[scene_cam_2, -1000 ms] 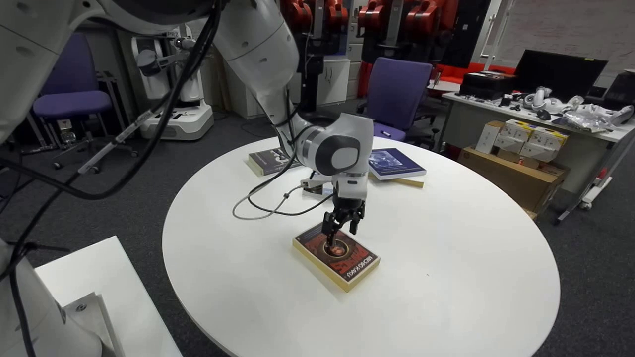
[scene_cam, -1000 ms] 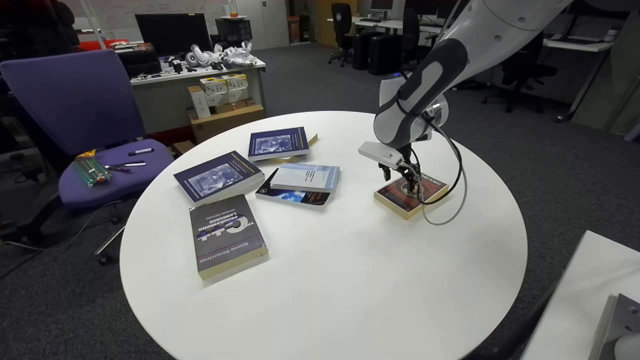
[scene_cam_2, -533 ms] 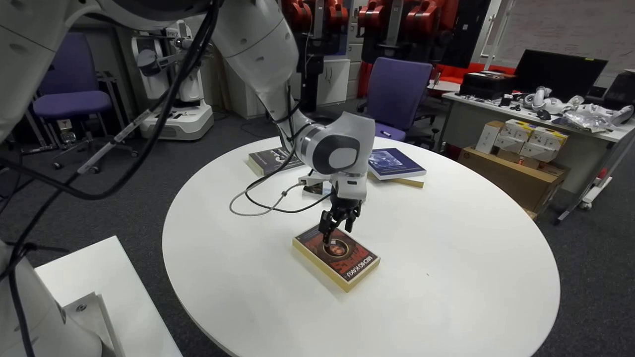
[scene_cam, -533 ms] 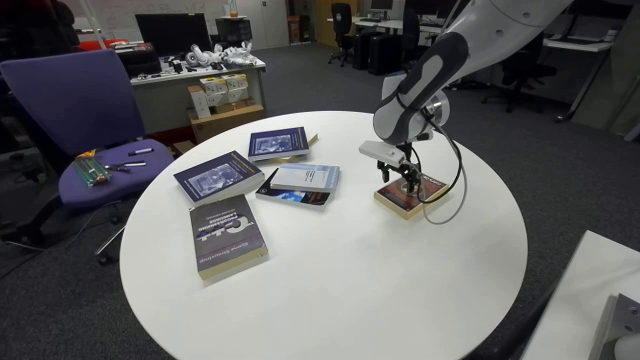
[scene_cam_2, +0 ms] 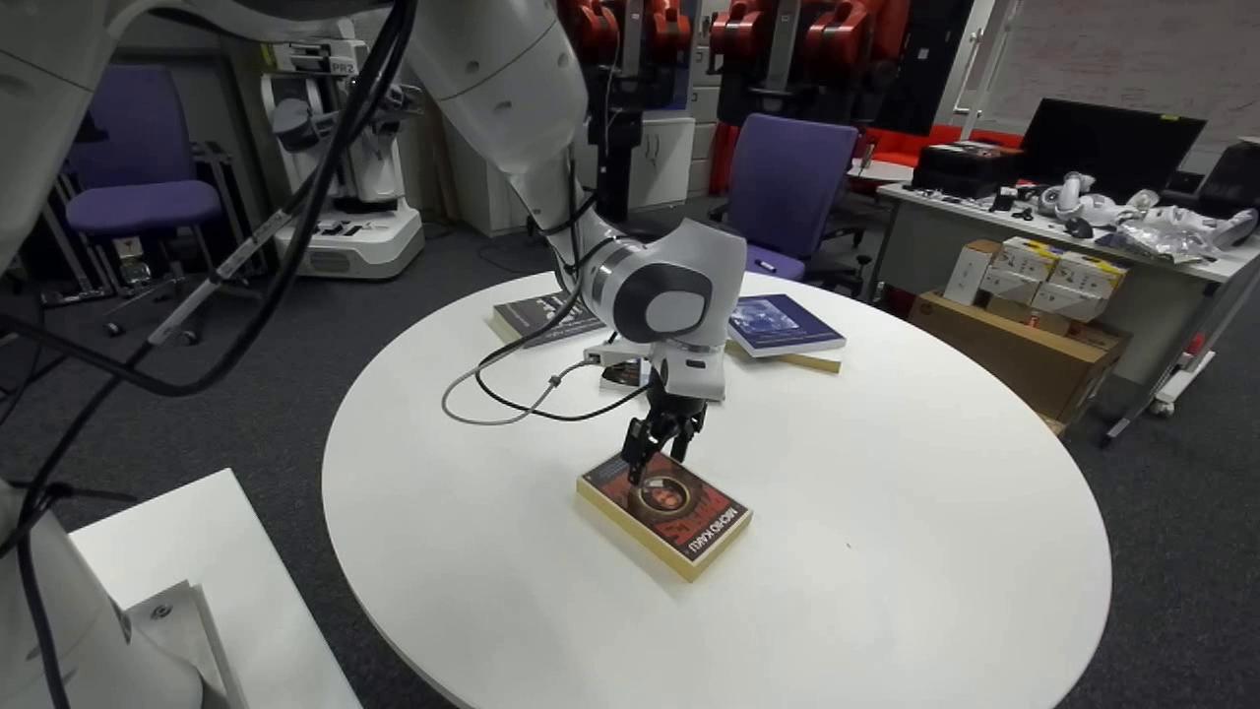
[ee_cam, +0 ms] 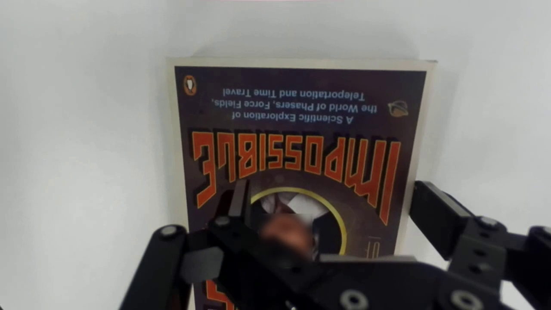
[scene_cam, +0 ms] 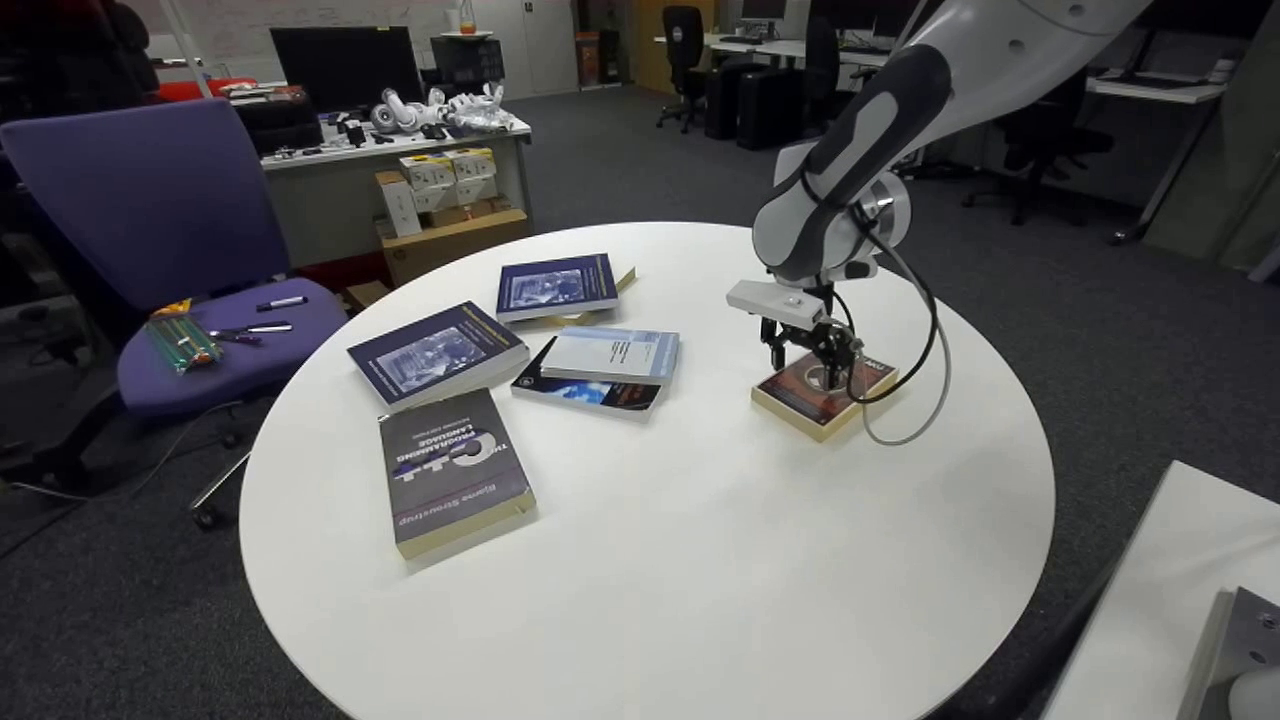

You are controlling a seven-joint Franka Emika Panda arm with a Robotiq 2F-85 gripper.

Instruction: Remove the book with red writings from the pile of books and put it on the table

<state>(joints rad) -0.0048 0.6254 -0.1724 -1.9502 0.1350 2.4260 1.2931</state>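
Shifted since the earlier frame: the arm [scene_cam: 905, 120] and its end effector [scene_cam: 805, 374], now a little farther right in an exterior view, and the book with red writings [scene_cam: 800, 405], which has crept very slightly the same way. We find this book lying flat on the round white counter [scene_cam: 700, 560], right of centre in that frame. In the wrist view it fills the middle, orange-red title upside down to us.

The end effector hangs above it with jaws well apart, gripping nothing: one finger [ee_cam: 239, 200] is over the cover, the opposite finger [ee_cam: 439, 211] appears just beyond the edge at picture right. Whether either touches the book, we cannot tell.

Well apart, left of centre in the same exterior frame, lies the loose pile of books [scene_cam: 575, 360]; beyond it, a purple chair [scene_cam: 165, 230] stands at the upper left.

We judge the book already taken out and set down, so the step in hand is probably backing away. Next, we think, the arm should rise straight up, jaws spread, before any sideways travel, since a low finger could drag the book along.
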